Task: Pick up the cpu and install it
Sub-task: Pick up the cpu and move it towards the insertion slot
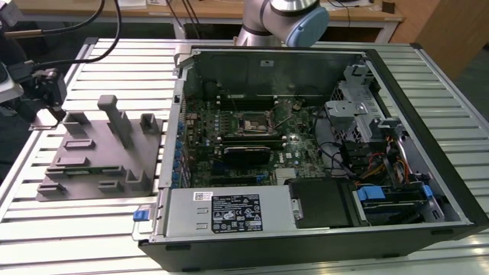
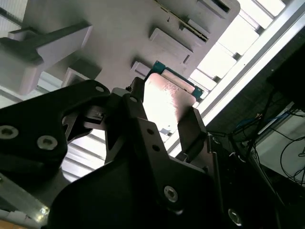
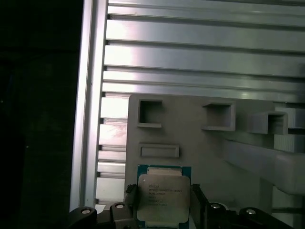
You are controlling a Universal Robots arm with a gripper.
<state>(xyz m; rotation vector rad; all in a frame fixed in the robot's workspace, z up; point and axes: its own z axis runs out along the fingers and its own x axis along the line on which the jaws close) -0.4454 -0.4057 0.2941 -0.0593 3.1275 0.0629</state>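
First wrist view: silvery sq. cpu (image 3: 163, 198)

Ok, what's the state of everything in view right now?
gripper: shut on the cpu.
cpu: metal top up, flat over the fixture; lifted, not seated.
fixture: lying flat, to the exterior view's left of the case.
case: on its side, side panel off, board exposed.
socket: no cooler over it; filled or empty, too small to tell.

Arm (image 1: 260, 26) was silver-grey w/ pale-blue round joint cap (image 1: 310, 26) at 3 o'clock; end effector (image 2: 167, 112) was black, angular, w/ silver screws (image 2: 46, 141).
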